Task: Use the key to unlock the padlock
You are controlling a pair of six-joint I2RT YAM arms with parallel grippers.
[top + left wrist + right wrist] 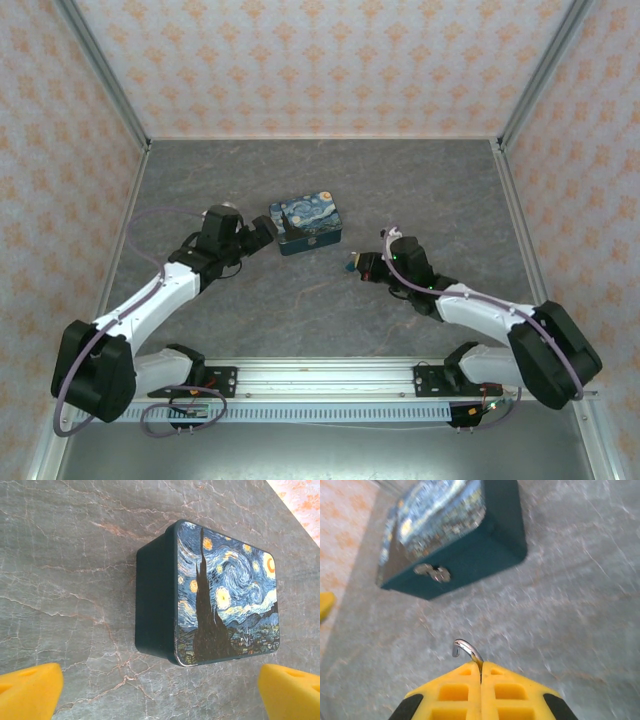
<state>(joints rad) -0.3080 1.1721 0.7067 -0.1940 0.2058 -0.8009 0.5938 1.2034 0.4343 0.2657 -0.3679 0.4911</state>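
Left gripper (262, 236) spread wide, arm stretched forward — right gripper (481, 672) pinched tight, arm angled inward.

Padlock (469, 646) body hidden inside shut right end effector (481, 666); tin (470, 555) blurred, top cropped.

I count one dark-blue rectangular tin with a swirly starry-night print (307, 225), with one small silver metal clasp (432, 572) on its front wall. Just right of that tin is held one tiny teal-blue padlock (351, 266). Two white-and-black arms flank the tin, the left arm (150, 295) and the right arm (480, 312). That gives me two yellow-padded grippers, the left gripper (265, 233) and the right gripper (481, 667).
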